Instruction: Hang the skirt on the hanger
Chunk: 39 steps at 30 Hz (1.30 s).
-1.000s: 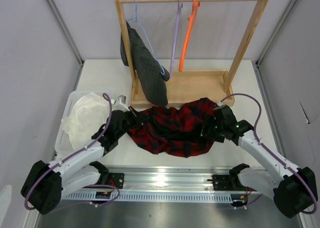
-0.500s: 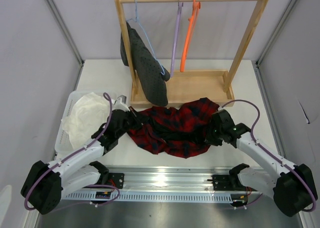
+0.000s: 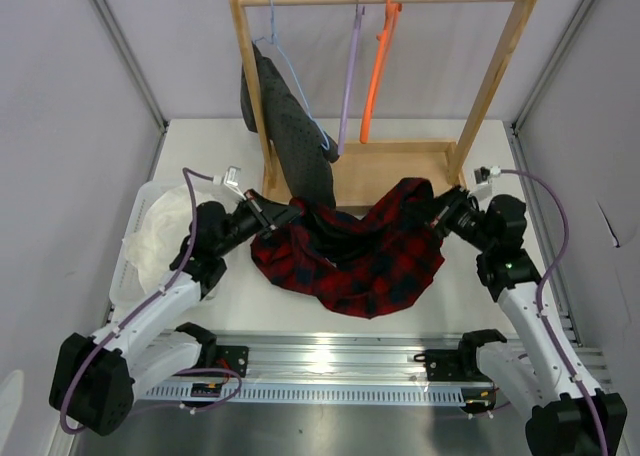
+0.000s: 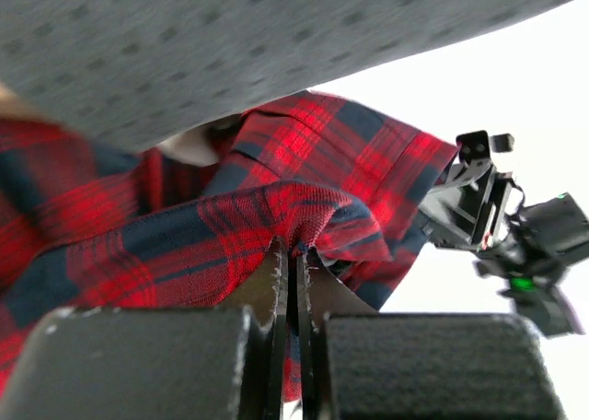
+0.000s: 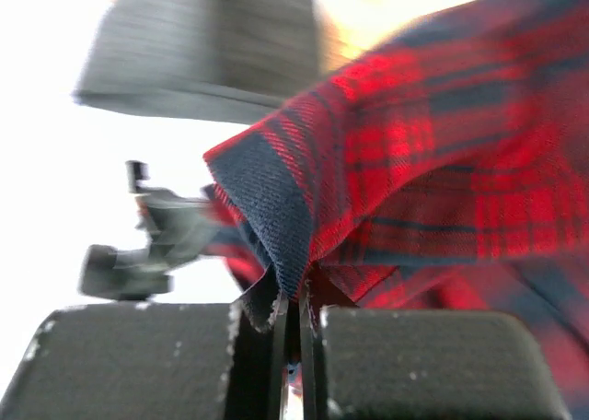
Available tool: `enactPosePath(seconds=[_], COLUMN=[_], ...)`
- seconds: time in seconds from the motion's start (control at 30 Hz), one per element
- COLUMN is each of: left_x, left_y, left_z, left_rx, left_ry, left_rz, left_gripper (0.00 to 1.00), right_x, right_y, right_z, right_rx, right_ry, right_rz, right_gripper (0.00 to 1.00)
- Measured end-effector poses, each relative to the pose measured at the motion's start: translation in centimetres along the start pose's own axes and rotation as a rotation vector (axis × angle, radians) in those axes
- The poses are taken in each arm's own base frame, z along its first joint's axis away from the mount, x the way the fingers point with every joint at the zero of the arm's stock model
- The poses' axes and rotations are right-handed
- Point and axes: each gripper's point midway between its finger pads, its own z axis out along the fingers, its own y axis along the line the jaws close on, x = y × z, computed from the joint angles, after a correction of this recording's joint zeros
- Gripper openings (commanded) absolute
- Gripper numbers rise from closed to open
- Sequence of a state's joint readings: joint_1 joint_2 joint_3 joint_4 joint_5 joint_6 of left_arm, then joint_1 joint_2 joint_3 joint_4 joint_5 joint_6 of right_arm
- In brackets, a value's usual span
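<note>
The red-and-black plaid skirt [image 3: 360,251] hangs stretched between my two grippers with its lower part on the table, sagging in the middle. My left gripper [image 3: 283,214] is shut on its left edge; the wrist view shows the plaid fabric [image 4: 230,236] pinched between the closed jaws [image 4: 294,254]. My right gripper [image 3: 440,216] is shut on the right edge, a fold of skirt [image 5: 386,162] clamped in its jaws [image 5: 294,300]. The pale lilac hanger [image 3: 349,86] hangs on the wooden rail, behind and above the skirt, untouched.
A wooden rack [image 3: 500,66] stands at the back with a light blue hanger carrying a dark grey dotted garment [image 3: 295,146] and an orange hanger [image 3: 378,66]. A white bin with white cloth [image 3: 160,231] sits at the left. Grey walls enclose the table.
The right gripper shut on the skirt's right edge and lifted it up. The left gripper rose too. The skirt's upper part left the table and now spreads between them.
</note>
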State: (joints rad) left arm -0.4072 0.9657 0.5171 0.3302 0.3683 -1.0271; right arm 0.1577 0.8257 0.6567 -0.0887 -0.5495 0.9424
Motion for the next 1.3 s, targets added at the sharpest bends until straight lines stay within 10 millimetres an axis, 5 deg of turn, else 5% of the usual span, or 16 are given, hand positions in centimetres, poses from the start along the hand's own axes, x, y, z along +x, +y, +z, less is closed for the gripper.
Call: enactPosePath(seconds=[0.2,0.5,0.73,0.9,1.07,1.3], left_x=[-0.8,-0.2,-2.3,-4.4,-8.8,-12.0], left_y=[-1.8,-0.7,-5.6,-7.0,-14.4,-24.5], left_z=[-0.1,0.5,-0.2,0.6,-0.6,-4.8], left_rx=[0.082,0.134,0.392,0.434,0.615,0.881], left_ry=[-0.003,0.009,-0.036,-0.052,-0.106,-0.164], left_rz=[-0.053,-0.175,-0.312,-0.457,-0.437,-0.414], left_gripper=[0.00,0.00,0.00,0.00,0.00,0.00], right_x=[-3.0,-6.0,-7.1,-6.4,-5.1,-3.1], right_y=[9.6,17.2,25.9,26.3,24.0,24.2], right_z=[-0.8,-2.6,-8.3,-9.5,-8.3,-9.4], right_rx=[-0.435,-0.761,-0.998,-1.036,-0.959,-0.926], right_ry=[0.002,0.115,0.123,0.123,0.126,0.112], right_rz=[0.061,0.253,0.095,0.053,0.017,-0.120], right_gripper=[0.00,0.00,0.00,0.00,0.00,0.00])
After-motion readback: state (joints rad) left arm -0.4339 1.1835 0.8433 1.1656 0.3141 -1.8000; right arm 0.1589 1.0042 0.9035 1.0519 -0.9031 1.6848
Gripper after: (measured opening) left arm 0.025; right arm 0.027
